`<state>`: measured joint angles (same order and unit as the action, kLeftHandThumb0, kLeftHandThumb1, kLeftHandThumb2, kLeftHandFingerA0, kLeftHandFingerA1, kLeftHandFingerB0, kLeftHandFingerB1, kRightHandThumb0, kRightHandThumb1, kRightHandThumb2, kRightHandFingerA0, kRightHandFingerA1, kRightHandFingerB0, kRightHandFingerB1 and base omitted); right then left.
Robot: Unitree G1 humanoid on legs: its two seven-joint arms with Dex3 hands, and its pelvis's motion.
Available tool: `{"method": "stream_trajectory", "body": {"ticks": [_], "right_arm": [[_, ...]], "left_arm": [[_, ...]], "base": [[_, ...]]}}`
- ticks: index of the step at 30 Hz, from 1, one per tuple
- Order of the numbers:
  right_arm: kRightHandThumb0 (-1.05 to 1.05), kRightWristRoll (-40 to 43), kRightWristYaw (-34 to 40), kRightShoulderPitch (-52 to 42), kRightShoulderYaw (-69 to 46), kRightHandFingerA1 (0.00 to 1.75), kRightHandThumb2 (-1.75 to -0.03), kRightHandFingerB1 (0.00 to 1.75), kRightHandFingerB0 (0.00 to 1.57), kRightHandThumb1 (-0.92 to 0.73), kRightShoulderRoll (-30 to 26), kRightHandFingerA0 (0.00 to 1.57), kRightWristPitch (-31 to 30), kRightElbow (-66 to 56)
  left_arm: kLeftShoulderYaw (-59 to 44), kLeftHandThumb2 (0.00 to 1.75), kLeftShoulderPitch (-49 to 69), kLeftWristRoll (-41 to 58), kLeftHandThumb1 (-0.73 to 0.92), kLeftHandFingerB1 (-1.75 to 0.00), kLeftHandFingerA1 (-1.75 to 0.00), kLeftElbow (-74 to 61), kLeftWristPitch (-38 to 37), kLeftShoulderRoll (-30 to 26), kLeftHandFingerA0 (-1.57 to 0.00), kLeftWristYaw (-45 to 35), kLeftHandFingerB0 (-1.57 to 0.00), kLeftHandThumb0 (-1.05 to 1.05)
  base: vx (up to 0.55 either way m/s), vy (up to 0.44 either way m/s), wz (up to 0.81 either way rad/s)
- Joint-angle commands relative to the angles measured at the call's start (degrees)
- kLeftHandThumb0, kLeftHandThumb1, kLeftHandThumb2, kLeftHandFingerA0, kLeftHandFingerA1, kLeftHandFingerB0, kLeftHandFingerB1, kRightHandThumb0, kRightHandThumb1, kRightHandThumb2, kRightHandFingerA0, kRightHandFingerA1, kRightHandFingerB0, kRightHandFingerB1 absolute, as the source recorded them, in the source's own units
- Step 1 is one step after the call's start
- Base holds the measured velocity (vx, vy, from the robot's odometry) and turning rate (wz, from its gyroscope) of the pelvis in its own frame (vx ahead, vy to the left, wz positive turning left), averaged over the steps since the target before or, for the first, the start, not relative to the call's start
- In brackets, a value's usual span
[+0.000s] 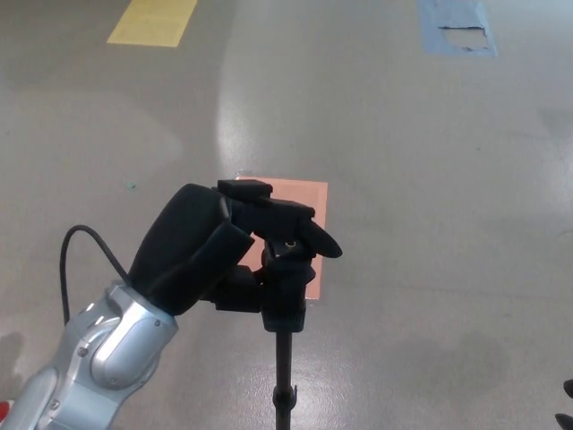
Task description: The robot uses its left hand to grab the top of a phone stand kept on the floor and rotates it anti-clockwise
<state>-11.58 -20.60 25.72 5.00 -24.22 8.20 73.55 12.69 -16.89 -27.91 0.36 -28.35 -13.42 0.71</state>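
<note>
The floor [430, 161] is smooth grey concrete with a soft sheen and a pale glare band running from twelve o'clock down toward the centre. A yellow painted patch [154, 20] lies at eleven o'clock by the top edge, and a blue taped patch [457, 27] with a torn middle sits at one o'clock. A salmon-pink rectangle [300, 210] lies flat on the floor near the centre, partly hidden. No containers show.

The phone stand [285, 305] rises toward the camera just below centre, its thin black pole dropping to six o'clock and its black head overlapping the pink rectangle's lower edge. The left hand [201, 246] comes in from eight o'clock on a silver forearm [107, 354] with a black cable [85, 246] looping beside it. Its fingers [286, 224] are curled over the stand's head and its thumb presses in from below, so the hand is closed around the top of the stand. At five o'clock, by the right edge, a small dark shape [566, 403] shows; what it is cannot be told.
</note>
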Motion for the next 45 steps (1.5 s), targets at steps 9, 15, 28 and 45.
{"method": "stream_trajectory", "body": {"ticks": [9, 15, 28, 45], "right_arm": [[-0.62, -0.8, 0.5, 1.3, 0.5, 0.35, -0.66, 0.17, 0.01, -0.81, -1.4, 0.29, -1.1, 0.0], [-0.62, -0.8, 0.5, 1.5, 0.6, 0.35, -0.66, 0.17, 0.01, -0.8, -1.3, 0.29, -1.2, 0.0], [-0.62, -0.5, 0.3, 2.0, 0.4, 0.35, -0.66, 0.17, 0.02, -0.8, -1.3, 0.29, -1.6, 0.1], [-0.63, -0.2, 0.7, 2.6, -0.1, 0.34, -0.63, 0.23, 0.0, -0.79, -1.1, 0.3, -2.3, 0.4]], "left_arm": [[-2.2, 0.63, 0.3, 22.2, 0.7, -0.53, -0.56, -3.3, 13.3, 3.9, -1.04, -12.7, -0.95, -0.17], [-3.2, 0.63, 0.9, 27.0, 0.7, -0.53, -0.56, -6.7, 21.0, 4.6, -1.05, -15.7, -0.94, -0.15], [-3.9, 0.63, 1.3, 28.3, 0.72, -0.54, -0.57, -9.4, 25.6, 5.6, -1.04, -17.5, -0.93, -0.13], [-6.8, 0.63, 0.2, 33.5, 0.75, -0.56, -0.65, -12.4, 39.6, 7.7, -0.99, -18.6, -0.9, -0.15]], "base": [[0.0, 0.0, 0.0], [0.0, 0.0, 0.0], [0.0, 0.0, 0.0], [0.0, 0.0, 0.0]]}}
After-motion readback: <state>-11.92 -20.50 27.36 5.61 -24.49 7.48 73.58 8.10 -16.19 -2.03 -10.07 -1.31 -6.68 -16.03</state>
